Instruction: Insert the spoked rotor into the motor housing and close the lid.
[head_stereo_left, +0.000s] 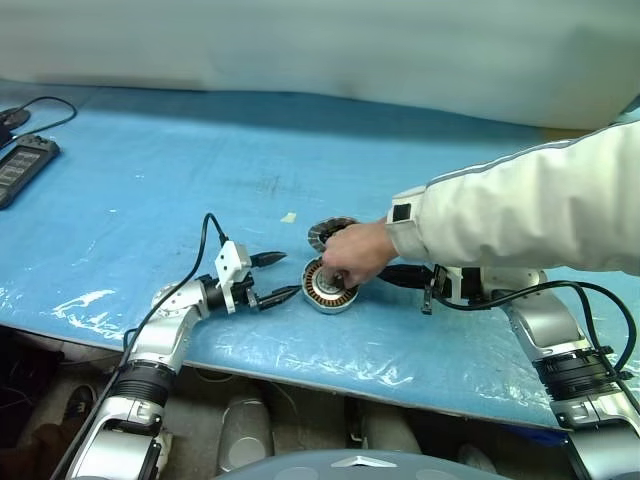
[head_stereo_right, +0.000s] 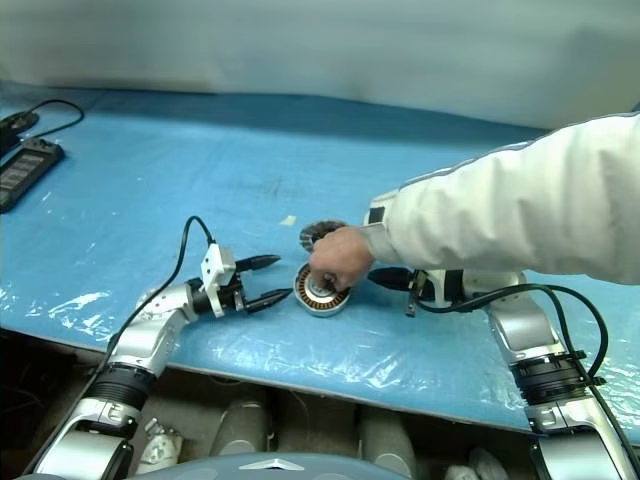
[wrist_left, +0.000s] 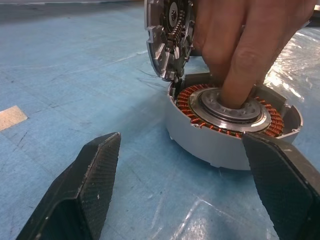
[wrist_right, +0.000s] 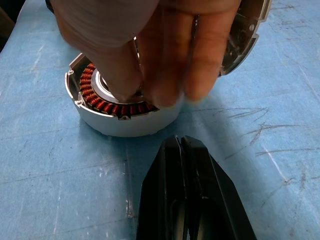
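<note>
The motor housing (head_stereo_left: 326, 291), a round grey disc with copper windings, lies on the blue table between my grippers. A person's hand (head_stereo_left: 355, 254) rests on it, with fingers pressed onto its silver centre (wrist_left: 235, 111). The spoked rotor is hidden. The lid (wrist_left: 167, 35), a grey disc, stands tilted up at the housing's far edge. My left gripper (head_stereo_left: 291, 274) is open and level, its fingers (wrist_left: 87, 187) apart just short of the housing. From the other side my right gripper (wrist_right: 180, 145) is shut and empty, pointing at the housing (wrist_right: 120, 120) from close by.
The person's white sleeve (head_stereo_left: 520, 210) reaches in from the right above my right arm. A black device (head_stereo_left: 22, 165) with a cable lies at the far left. A small scrap of tape (head_stereo_left: 288, 217) lies behind the housing. The table's front edge (head_stereo_left: 300, 375) is close.
</note>
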